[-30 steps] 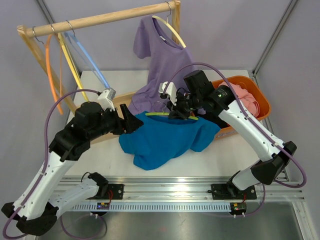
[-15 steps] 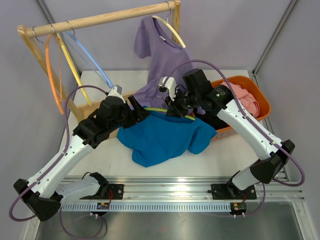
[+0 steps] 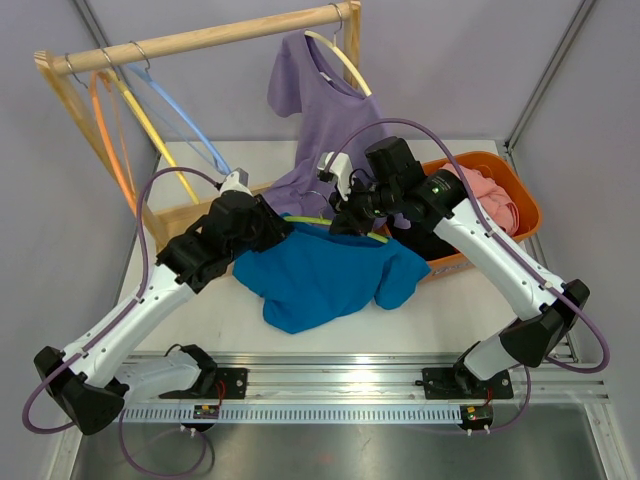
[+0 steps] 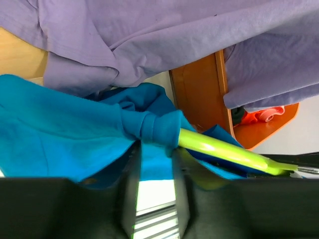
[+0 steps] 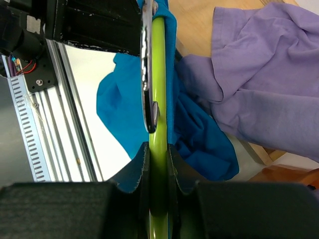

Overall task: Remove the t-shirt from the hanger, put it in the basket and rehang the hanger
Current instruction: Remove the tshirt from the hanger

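Left gripper (image 4: 155, 149) moved in; jaws narrowed around blue t-shirt (image 4: 60, 129) fold at lime hanger (image 4: 219, 149) 9 o'clock end, firm pinch unclear. Right gripper (image 5: 158, 149) clamps hanger. Pull-off likely next.

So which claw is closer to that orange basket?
Right. The right gripper holds the lime hanger left of the orange basket; the left gripper straddles the blue t-shirt farther left, beyond it.

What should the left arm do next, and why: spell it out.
Probably close the left gripper firmly on the blue t-shirt, ready to pull it off. Its fingers straddle the cloth bunched over the green hanger's end, grip not clearly made, while the right gripper clamps the hanger bar.
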{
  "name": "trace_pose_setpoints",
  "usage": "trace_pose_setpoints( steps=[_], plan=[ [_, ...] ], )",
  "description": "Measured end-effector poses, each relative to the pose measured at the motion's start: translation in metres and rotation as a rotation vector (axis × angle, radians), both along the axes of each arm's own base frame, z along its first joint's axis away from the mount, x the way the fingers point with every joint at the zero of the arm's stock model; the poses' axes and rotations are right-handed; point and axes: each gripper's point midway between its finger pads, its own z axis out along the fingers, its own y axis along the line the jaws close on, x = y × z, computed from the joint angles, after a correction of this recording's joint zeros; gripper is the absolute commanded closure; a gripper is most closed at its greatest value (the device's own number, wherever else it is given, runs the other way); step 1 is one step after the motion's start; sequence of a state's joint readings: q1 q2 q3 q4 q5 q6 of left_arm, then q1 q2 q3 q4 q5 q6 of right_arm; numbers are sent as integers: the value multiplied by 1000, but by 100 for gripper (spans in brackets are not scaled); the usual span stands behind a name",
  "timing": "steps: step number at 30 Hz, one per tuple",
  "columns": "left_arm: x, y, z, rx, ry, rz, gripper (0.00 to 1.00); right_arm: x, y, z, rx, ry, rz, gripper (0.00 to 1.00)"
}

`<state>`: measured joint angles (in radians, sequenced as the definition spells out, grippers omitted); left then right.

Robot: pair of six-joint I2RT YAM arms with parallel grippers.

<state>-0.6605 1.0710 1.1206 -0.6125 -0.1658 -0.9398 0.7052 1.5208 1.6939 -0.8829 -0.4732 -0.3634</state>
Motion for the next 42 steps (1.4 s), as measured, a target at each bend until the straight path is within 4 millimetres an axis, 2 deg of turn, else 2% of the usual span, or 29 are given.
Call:
trace_pose_setpoints(
  steps=[1, 2, 4, 12, 16, 20, 23, 26, 30, 34, 36, 38, 39, 40, 42],
  plan=[
    [0, 0, 0, 0, -2, 1, 80, 0, 0, 0, 2, 1, 0, 100],
    [1, 0, 1, 2, -5, 2, 90, 0, 1, 1, 4, 2, 1, 100],
    [2, 1, 1, 5, -11, 3, 100, -1, 1, 1, 8, 4, 3, 100],
    [-1, 2, 12, 11, -68, -17, 100, 2, -2, 0, -8, -32, 8, 100],
    [-8, 2, 33, 26, -129, -43, 100, 5, -9, -18, -72, -60, 27, 100],
    [-13, -1, 58, 18, -194, -73, 100, -1, -17, -38, -129, -42, 59, 100],
    [-17, -4, 66, 12, -216, -100, 100, -3, -19, -45, -147, -34, 71, 100],
    [-20, -14, 69, -3, -219, -145, 100, -3, -18, -47, -151, -30, 75, 100],
    [-23, -40, 71, -49, -210, -246, 100, -1, -13, -48, -143, -9, 73, 100],
    [-28, -61, 68, -81, -193, -330, 100, -1, -5, -41, -107, 17, 76, 100],
    [-31, -64, 67, -87, -186, -350, 100, -1, 0, -33, -82, 20, 79, 100],
    [-32, -64, 69, -91, -189, -354, 97, -2, 3, -27, -61, 21, 86, 100],
    [-33, -64, 69, -92, -195, -355, 91, -3, 5, -24, -48, 19, 93, 100],
    [-34, -62, 67, -88, -198, -355, 77, -4, 7, -22, -36, 20, 101, 100],
    [-35, -60, 63, -80, -201, -358, 71, -7, 8, -20, -24, 24, 112, 100]
  ],
)
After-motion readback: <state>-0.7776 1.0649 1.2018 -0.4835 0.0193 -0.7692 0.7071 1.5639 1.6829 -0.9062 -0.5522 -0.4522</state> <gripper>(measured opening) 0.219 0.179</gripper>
